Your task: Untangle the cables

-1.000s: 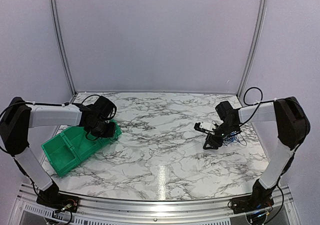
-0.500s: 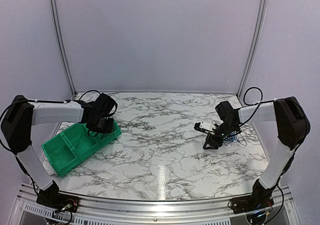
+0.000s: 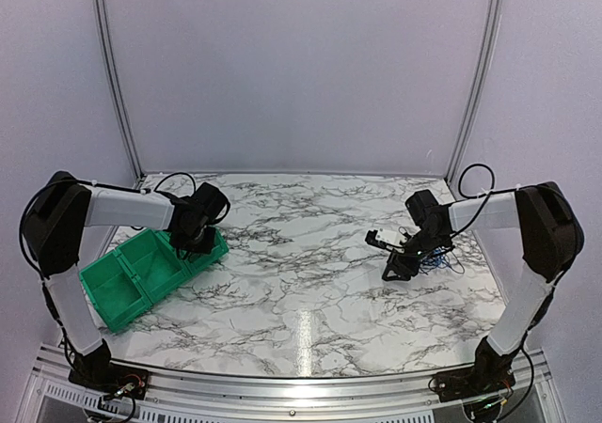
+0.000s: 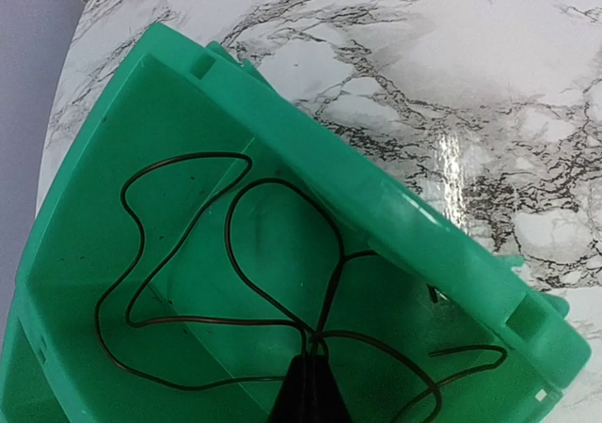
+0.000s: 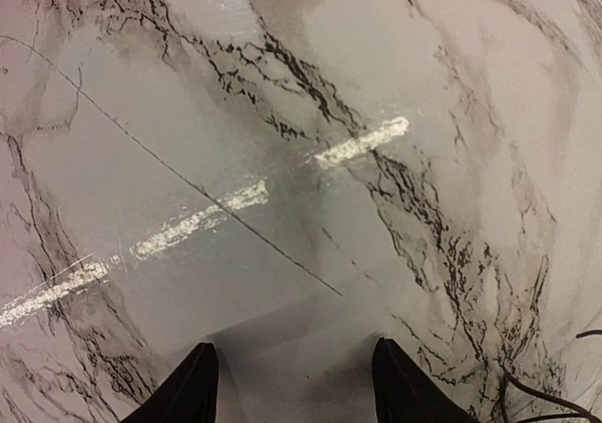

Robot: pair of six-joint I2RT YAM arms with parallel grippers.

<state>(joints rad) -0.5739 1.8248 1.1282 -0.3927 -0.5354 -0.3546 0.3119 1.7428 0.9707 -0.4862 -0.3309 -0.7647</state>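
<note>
Top external view: the left arm bends over a green bin at the left edge of a marble table, and the right arm reaches in low over the table's right side.
Left arm: the left gripper hangs over the far end of the bin and points down into it. In the left wrist view the left gripper shows as one dark wedge, with its fingers pressed together.
Inside the bin: a thin black cable lies in wide loops on the floor of the green bin. Several of its strands run together at the fingertips, where the gripper appears to pinch them.
Right arm: the right gripper sits just above the marble with its jaws spread wide. The right wrist view shows the right gripper with both fingers apart, bare table between them and nothing clasped.
Far right: a small cable tangle of blue and black wires rests on the table just beside the right gripper, on its outer side, well apart from the bin. A black strand curls into the lower right corner of the right wrist view.
</note>
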